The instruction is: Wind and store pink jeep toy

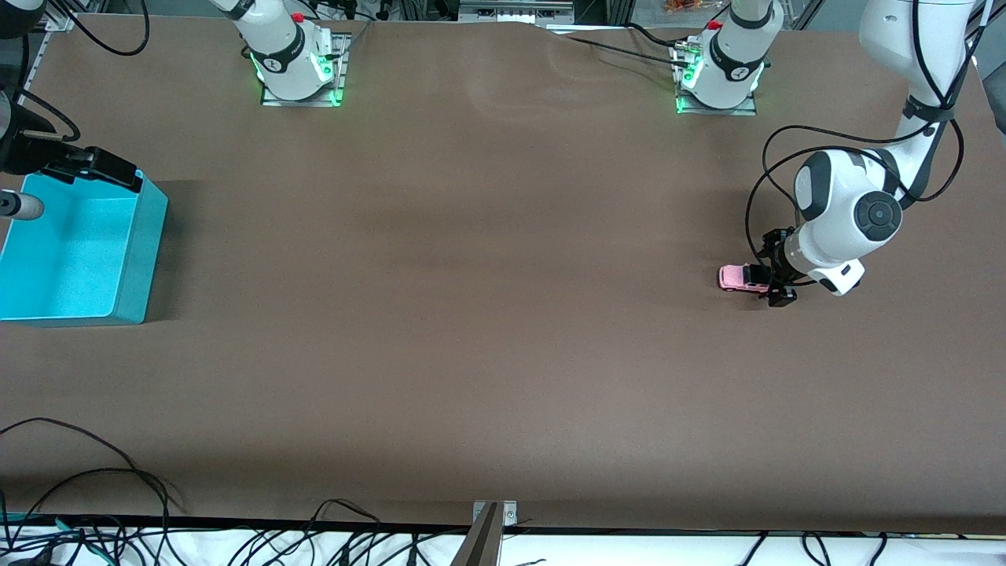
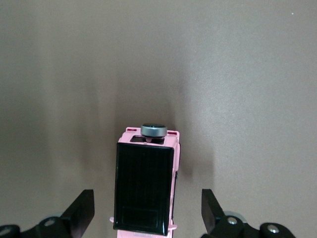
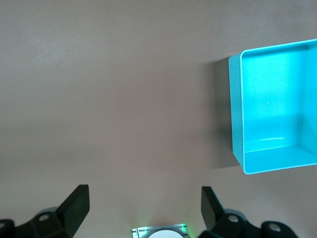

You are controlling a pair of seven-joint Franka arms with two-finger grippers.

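Note:
The pink jeep toy [image 1: 737, 277] stands on the brown table near the left arm's end. In the left wrist view its black roof [image 2: 143, 188] and a grey spare wheel [image 2: 153, 130] show. My left gripper [image 1: 774, 271] is low at the table and open, with one finger on each side of the jeep's front end and a gap on both sides [image 2: 147, 210]. My right gripper [image 3: 146, 208] is open and empty, held high beside the turquoise bin [image 3: 237, 114]. The bin [image 1: 149, 236] is empty.
The bin stands at the right arm's end of the table. The arm bases [image 1: 295, 59] [image 1: 719, 71] stand along the table's edge farthest from the front camera. Cables lie past the edge nearest that camera.

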